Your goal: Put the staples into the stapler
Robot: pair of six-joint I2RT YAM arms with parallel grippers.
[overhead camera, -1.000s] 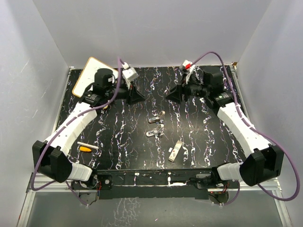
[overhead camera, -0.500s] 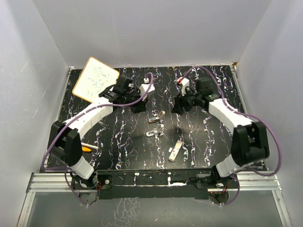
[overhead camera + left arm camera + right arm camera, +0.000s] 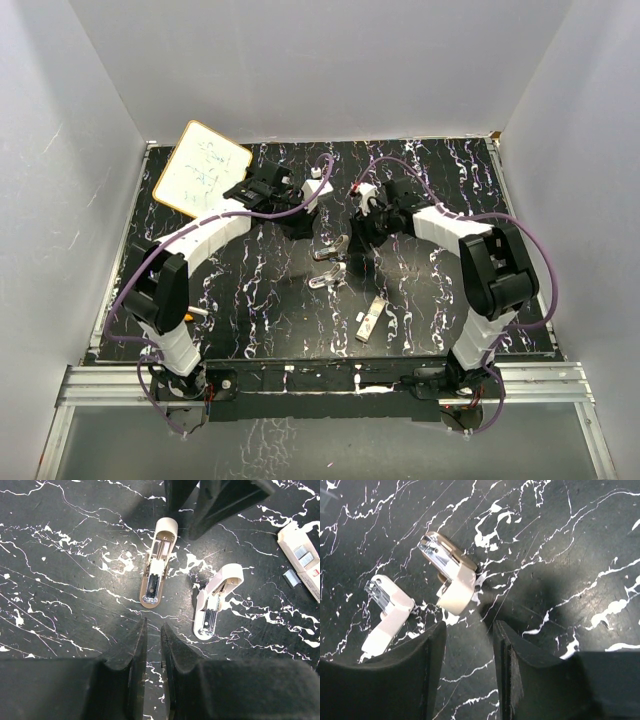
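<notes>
Left gripper [image 3: 153, 630]: black matte fingers almost together with only a thin slit of table between them, nothing held. It hangs low over the table [image 3: 250, 290], which is black with white marble veining and a slight sheen.

Right gripper [image 3: 469, 630]: chunky black ribbed fingers parted to a moderate gap, empty. In the top view the two grippers face each other across the table's middle, left one [image 3: 297, 222] and right one [image 3: 358, 240], with the staplers between and a little nearer the bases.

There are two mini staplers, both opened and lying on the table, untouched.
- The tan stapler [image 3: 156, 565] is smooth beige-brown plastic with a rounded hinge end, a shiny metal channel and a chrome nose. Its long axis runs gripper to gripper, with the nose toward the left gripper and the rounded end toward the right one, just ahead of the right fingertips [image 3: 451, 572].
- The white stapler [image 3: 216, 602] has the same shape in off-white plastic with its lid swung up. It lies just beside the tan one on the side nearer the bases, roughly parallel but slightly skewed, chrome nose the same way. The two are apart, not touching.

The staple box [image 3: 300, 555] is small, whitish card and rectangular, with its tray slid out, silvery strips inside and a red mark on it. One loose staple strip [image 3: 291, 578] lies flat just beside it. In the top view the box [image 3: 371, 320] sits nearer the bases than the staplers, its long axis slanting from near-left to far-right.

The whiteboard [image 3: 200, 168] is in the far left corner, with rounded corners, a tan rim and faint scribbles.
</notes>
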